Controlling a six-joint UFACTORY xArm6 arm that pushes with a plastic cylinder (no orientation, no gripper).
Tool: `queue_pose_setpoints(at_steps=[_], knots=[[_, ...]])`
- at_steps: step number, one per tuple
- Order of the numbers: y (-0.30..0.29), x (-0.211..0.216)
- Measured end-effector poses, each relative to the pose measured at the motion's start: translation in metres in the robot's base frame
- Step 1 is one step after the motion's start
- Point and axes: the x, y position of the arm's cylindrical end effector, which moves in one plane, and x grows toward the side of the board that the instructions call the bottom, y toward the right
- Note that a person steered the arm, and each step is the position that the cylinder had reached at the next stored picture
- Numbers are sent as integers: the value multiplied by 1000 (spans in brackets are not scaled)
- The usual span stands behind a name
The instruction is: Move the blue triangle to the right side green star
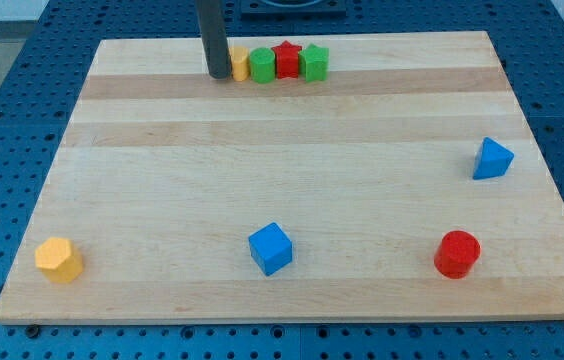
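We see the blue triangle lying near the desk's right edge, about halfway down it, well apart from every other block. The green star sits far from it at the desk's top edge, as the right end of a tight row of four blocks that touch one another: from the view's right, the green star, a red star, a green block whose shape we cannot make out, and a yellow block partly hidden behind our rod. Our tool is that plain dark rod, with no jaws to spread or press together and nothing pinched; my tip rests on the desk at the left end of the row, just beside the yellow block, and we cannot tell whether it touches it. Along the desk's bottom edge lie a red cylinder toward the right corner, a blue cube near the middle, and a yellow hexagonal block by the left corner.
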Motion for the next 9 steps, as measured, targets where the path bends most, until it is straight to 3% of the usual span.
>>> queue_pose_setpoints(at_steps=[2,4,6,9], knots=[[-39,72],[72,132],[98,161],[99,163]])
